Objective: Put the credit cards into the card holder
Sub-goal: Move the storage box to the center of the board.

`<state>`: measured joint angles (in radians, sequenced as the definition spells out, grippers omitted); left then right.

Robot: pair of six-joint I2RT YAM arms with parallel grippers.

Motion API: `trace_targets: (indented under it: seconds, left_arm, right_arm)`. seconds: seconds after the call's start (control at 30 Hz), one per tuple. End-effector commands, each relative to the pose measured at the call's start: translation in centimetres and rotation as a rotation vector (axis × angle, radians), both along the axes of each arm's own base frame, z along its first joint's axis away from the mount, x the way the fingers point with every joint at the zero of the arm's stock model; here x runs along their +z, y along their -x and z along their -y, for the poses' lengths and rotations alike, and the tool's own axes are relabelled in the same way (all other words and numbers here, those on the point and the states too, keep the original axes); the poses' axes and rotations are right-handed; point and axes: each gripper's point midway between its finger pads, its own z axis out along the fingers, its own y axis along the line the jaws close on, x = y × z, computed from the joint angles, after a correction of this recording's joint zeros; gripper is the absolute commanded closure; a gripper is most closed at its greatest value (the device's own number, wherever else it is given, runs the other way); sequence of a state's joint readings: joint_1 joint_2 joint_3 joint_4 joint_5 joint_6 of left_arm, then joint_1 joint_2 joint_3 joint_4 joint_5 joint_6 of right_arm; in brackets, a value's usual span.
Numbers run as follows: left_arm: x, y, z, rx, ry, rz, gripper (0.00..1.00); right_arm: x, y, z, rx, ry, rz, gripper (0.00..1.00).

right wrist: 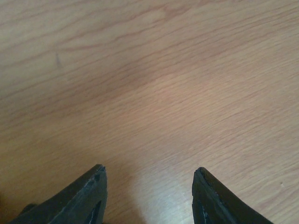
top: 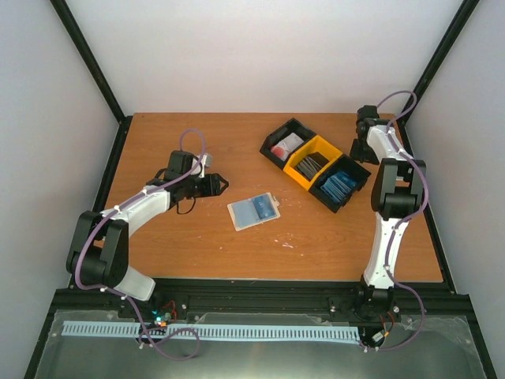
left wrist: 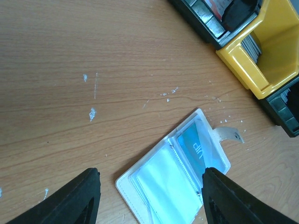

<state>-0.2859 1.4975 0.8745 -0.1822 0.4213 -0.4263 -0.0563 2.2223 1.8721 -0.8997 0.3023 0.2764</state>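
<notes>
Two grippers stand with jaws part open and nothing in them. Left gripper [left wrist: 150, 172] sits near the holder [left wrist: 163, 182], its fingers framing it in the wrist view. The holder lies open and flat on the table [top: 197, 245] with its clear pockets up. One blue card [left wrist: 193, 147] shows inside a pocket beside the snap tab [left wrist: 228, 134]. Right gripper [right wrist: 149, 170] hangs over bare wood at the far right, close to the row of bins. More blue cards [top: 341, 186] sit in the black bin [top: 335, 207] nearest that arm, beside the yellow bin [top: 296, 167].

The step in hand looks to be shifting the row of bins. The right arm is best placed for it. After that it should come down inside the bin, pinch a single card by its edges, and lift it clear of the wall. The left should press on the holder's free leaf so it does not slide or buckle as the card goes in. A flat, shallow approach to the pocket mouth will likely matter most.
</notes>
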Motion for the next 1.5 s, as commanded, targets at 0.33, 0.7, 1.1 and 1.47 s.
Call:
trace_targets:
  seconds: [0.33, 0.7, 1.1, 1.47]
  left_arm:
    - [1.6, -1.6, 0.2, -0.017, -0.011, 0.059, 0.39]
    - [0.5, -1.5, 0.6, -0.045, -0.002, 0.035, 0.39]
    - [0.1, -0.8, 0.7, -0.066, 0.001, 0.02, 0.39]
    - [-1.7, -3.2, 0.5, -0.048, -0.065, 0.0, 0.4]
  right_arm:
    - [1.4, 7.5, -6.1, 0.174, -0.222, -0.067, 0.5]
    - [2.7, 11.3, -10.7, 0.341, -0.354, -0.065, 0.5]
    - [8.1, 12.4, -14.7, 0.441, -0.187, 0.037, 0.5]
    - [0.9, 13.8, -18.8, 0.564, -0.189, -0.104, 0.61]
